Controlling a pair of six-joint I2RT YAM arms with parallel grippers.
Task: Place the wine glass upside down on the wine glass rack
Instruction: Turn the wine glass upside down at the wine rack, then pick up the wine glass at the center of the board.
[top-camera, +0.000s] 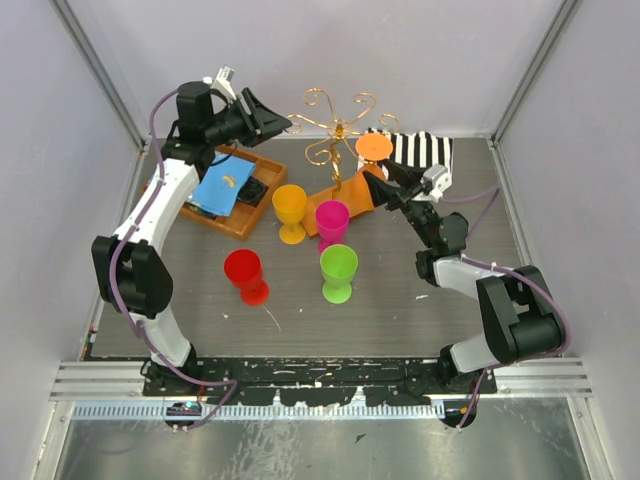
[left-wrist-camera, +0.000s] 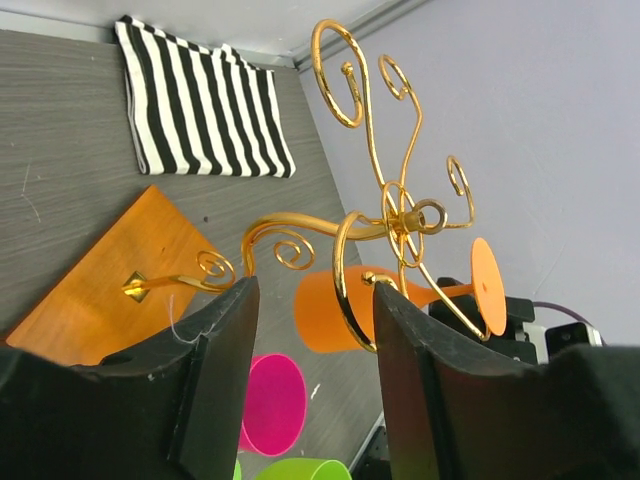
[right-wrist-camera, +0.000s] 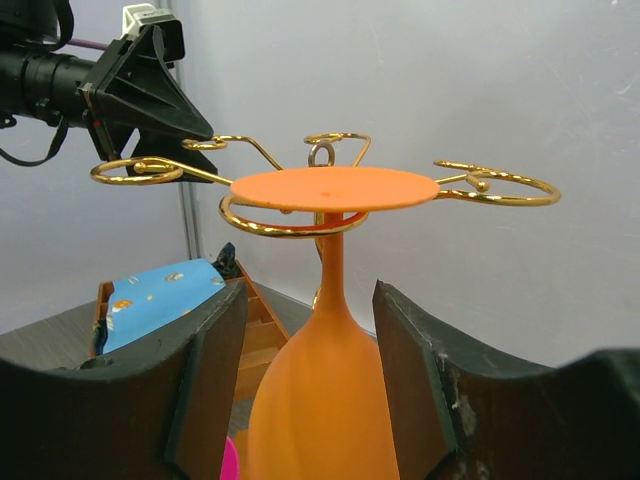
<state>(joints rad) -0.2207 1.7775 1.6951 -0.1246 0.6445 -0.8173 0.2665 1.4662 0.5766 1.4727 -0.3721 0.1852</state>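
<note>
No legible txt or nos.

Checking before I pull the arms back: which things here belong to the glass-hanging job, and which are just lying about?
Job: orange wine glass, hanging upside down on the wine glass rack; right gripper, open around its bowl; left gripper, open by the rack.

Lying about: yellow glass, pink glass, green glass, red glass, wooden tray, blue cloth, striped cloth.

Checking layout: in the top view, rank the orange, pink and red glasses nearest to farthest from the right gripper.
1. Orange glass, on the rack, at the right gripper.
2. Pink glass, mid-table.
3. Red glass, left front.
</note>
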